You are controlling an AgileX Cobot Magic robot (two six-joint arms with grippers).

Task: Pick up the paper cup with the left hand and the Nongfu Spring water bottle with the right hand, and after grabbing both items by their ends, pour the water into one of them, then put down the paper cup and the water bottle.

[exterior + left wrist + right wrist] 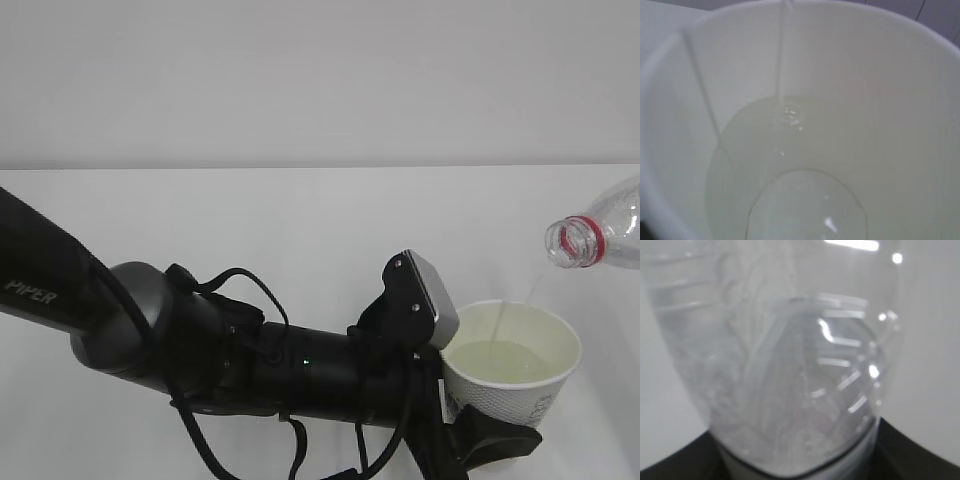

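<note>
The white paper cup (512,385) is at the lower right of the exterior view, with my left gripper (488,432) shut on its lower part; a black finger (500,442) shows beneath it. The clear Nongfu Spring water bottle (600,232) lies tilted at the right edge, its open red-ringed mouth above the cup. A thin stream of water (500,318) falls from it into the cup. The left wrist view looks down into the cup (900,100), where water (790,170) has pooled. The bottle (790,355) fills the right wrist view, with my right gripper (799,467) shut on its end.
The white table (250,220) runs back to a plain white wall (300,80). My left arm marked "PIPER" (120,320), with its cables, crosses the lower left of the exterior view. My right arm is outside that view.
</note>
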